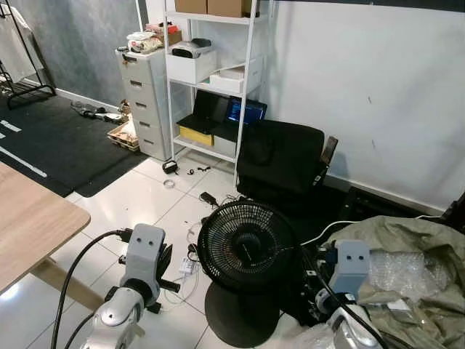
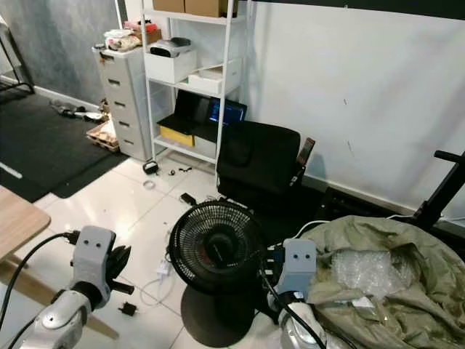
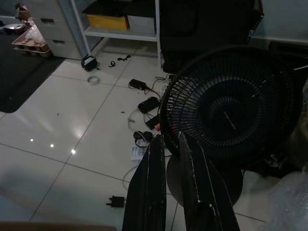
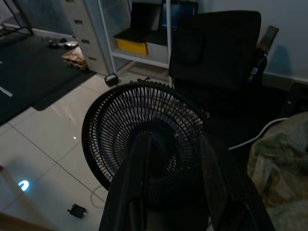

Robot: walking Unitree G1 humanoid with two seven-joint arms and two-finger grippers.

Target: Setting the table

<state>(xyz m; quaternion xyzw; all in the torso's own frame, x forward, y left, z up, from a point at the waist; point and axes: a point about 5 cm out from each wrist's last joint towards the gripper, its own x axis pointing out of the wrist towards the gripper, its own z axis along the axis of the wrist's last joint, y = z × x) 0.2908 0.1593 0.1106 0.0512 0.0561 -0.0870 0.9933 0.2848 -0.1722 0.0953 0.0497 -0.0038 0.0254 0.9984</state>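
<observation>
**Desk at the edge, nothing in hand**

Desk [image 1: 33, 218], the wooden surface to be set, sits at nine o'clock in the head views, its visible corner bare, so the robot seems to be in transit or searching. Both arms are raised before a black floor fan [image 1: 245, 247] at six o'clock. The left gripper [image 3: 168, 144] has jaws narrowly parted; the right gripper [image 4: 175, 144] has jaws wider, both carrying nothing. A white shelf [image 1: 211, 73] stands at twelve o'clock.
</observation>
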